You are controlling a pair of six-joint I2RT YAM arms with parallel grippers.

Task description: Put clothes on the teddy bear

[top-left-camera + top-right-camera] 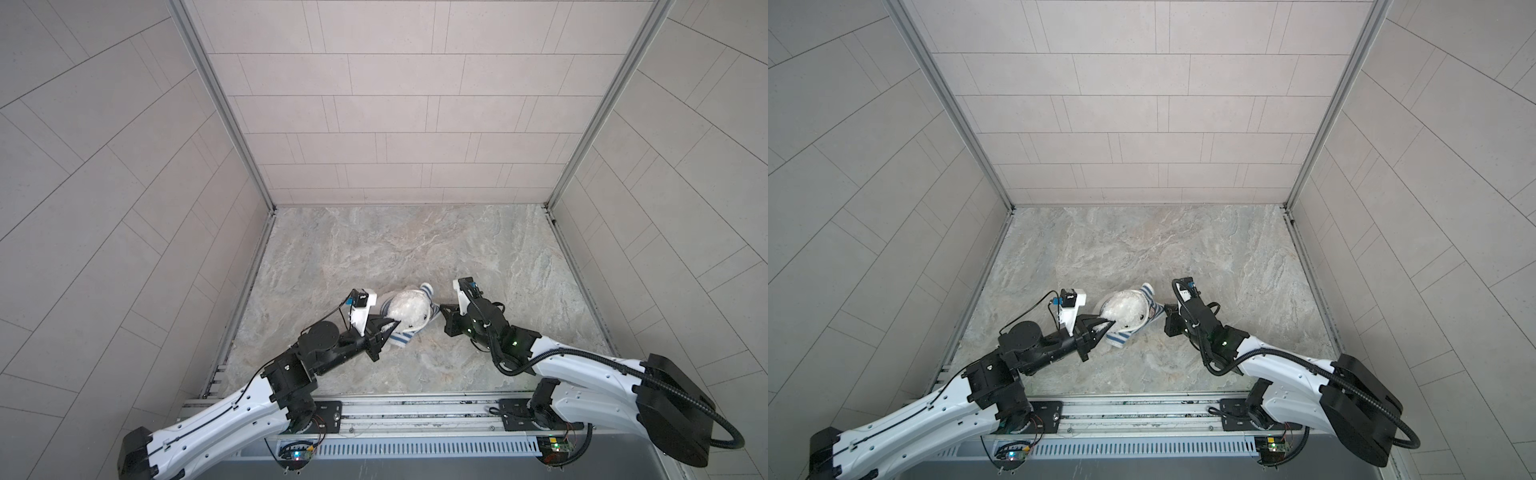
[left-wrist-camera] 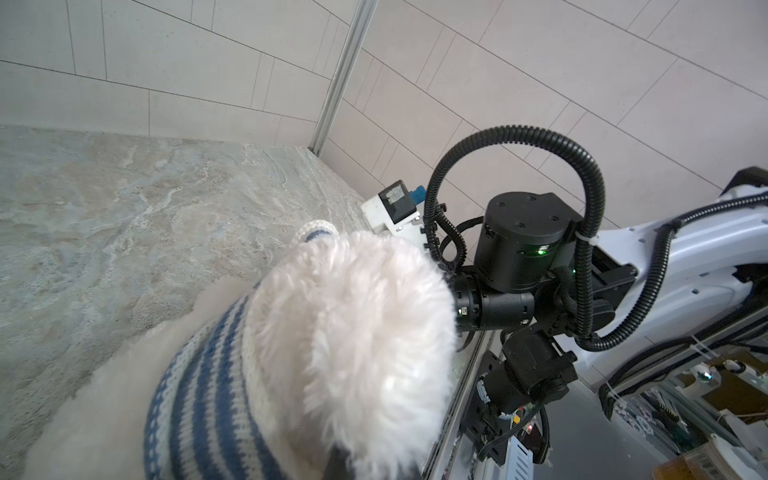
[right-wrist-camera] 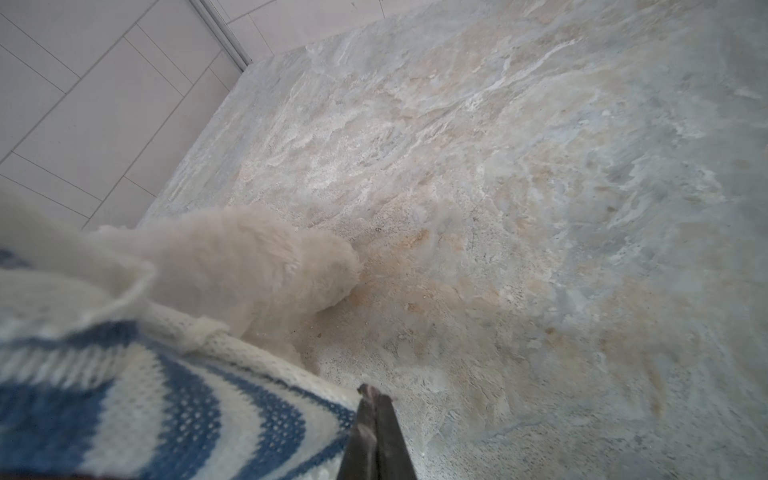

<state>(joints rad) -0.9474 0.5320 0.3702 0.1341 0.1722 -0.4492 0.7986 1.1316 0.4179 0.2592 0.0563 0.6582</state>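
Note:
The teddy bear, white and fluffy, lies near the front middle of the marble table. A blue-and-white striped shirt is bunched around it. My left gripper is shut on the bear's fur at its left. In the left wrist view, fur and shirt hide the jaws. My right gripper is shut on the shirt's hem at the bear's right. The right wrist view shows its fingers pressed together at the stretched hem, with a furry limb beyond.
Tiled walls enclose the marble table on three sides. A metal rail carrying both arm bases runs along the front edge. The right arm and its corrugated cable fill one side of the left wrist view.

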